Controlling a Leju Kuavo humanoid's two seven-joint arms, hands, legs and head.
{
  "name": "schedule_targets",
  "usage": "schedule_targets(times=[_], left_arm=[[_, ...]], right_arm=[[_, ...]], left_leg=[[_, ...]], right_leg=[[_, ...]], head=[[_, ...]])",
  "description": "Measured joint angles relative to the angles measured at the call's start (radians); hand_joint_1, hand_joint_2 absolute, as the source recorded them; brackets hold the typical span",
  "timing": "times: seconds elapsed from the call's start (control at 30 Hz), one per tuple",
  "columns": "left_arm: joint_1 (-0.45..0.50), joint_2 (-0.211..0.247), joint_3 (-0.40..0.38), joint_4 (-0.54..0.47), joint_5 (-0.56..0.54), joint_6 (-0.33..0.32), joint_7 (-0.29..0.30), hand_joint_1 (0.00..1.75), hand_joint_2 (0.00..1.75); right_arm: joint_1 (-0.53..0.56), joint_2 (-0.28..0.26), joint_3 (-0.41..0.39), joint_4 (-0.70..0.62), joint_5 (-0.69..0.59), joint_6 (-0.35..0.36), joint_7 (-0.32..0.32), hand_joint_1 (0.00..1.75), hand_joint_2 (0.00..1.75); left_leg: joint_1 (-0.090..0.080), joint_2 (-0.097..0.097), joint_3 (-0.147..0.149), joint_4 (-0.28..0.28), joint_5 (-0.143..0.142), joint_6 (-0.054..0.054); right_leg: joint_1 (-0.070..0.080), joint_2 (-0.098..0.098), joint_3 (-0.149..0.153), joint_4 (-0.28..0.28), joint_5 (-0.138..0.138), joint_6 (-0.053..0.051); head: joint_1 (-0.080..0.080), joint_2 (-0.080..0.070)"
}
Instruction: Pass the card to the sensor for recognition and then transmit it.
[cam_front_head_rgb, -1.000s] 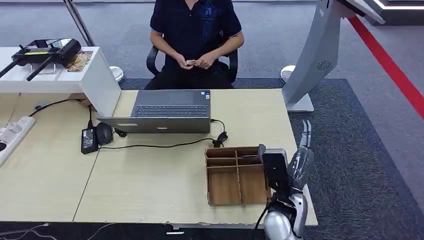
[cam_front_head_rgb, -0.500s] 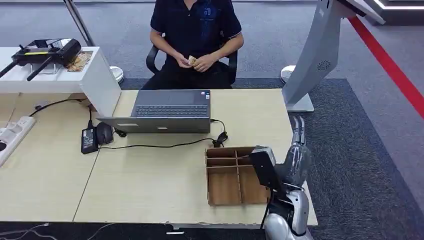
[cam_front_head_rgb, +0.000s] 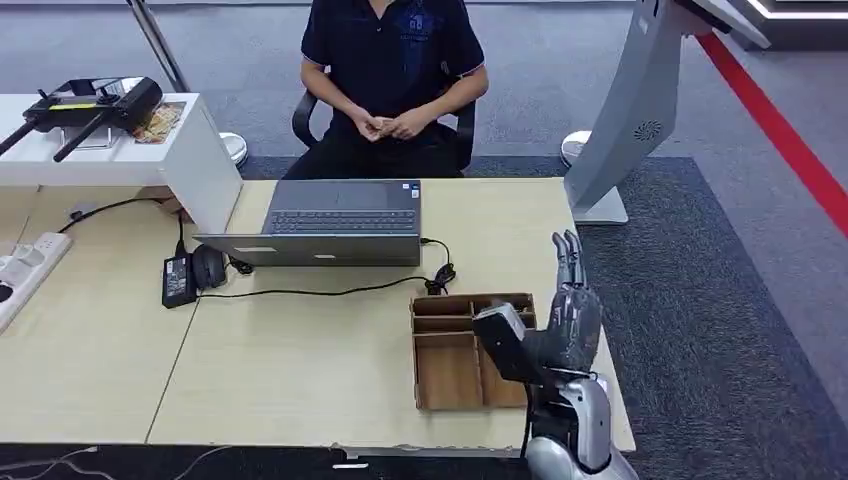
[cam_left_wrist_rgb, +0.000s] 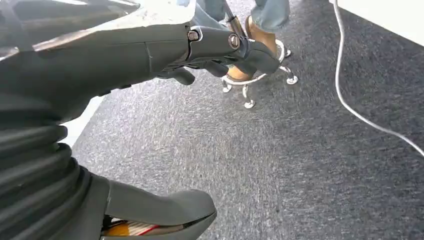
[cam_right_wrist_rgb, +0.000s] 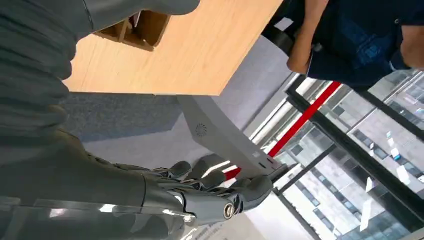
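Head view: my right hand (cam_front_head_rgb: 572, 315) is raised over the desk's right edge, fingers (cam_front_head_rgb: 567, 255) straight, pressed together, holding nothing; the brown wooden divided tray (cam_front_head_rgb: 448, 368) lies just beside it. The seated person's hands (cam_front_head_rgb: 392, 125), beyond my fingertips, hide any card. Left wrist view: my left hand (cam_left_wrist_rgb: 150, 55) hangs over grey carpet (cam_left_wrist_rgb: 280, 165), fingers extended, empty.

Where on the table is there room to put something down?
Bare table stretches between the laptop's cable and the near edge, left of the wooden organizer. Another free patch lies right of the laptop, toward the grey stand. The table is crowded around the charger and mouse, and where the right hand hovers.
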Motion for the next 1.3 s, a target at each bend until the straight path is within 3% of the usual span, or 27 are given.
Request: schedule_targets(times=[0.63, 1.3], left_arm=[[0.000, 0.004, -0.006, 0.000, -0.010, 0.000, 0.003, 0.00, 1.75], [0.000, 0.008, -0.007, 0.001, -0.014, 0.000, 0.005, 0.00, 1.75]], right_arm=[[-0.041, -0.096, 0.144, 0.000, 0.011, 0.065, 0.113, 0.00, 1.75], [-0.054, -0.121, 0.228, 0.014, 0.006, 0.062, 0.124, 0.00, 1.75]], left_leg=[[0.000, 0.000, 0.000, 0.000, 0.000, 0.000], [0.000, 0.000, 0.000, 0.000, 0.000, 0.000]], right_leg=[[0.000, 0.000, 0.000, 0.000, 0.000, 0.000], [0.000, 0.000, 0.000, 0.000, 0.000, 0.000]], head=[[0.000, 0.000], [0.000, 0.000]])
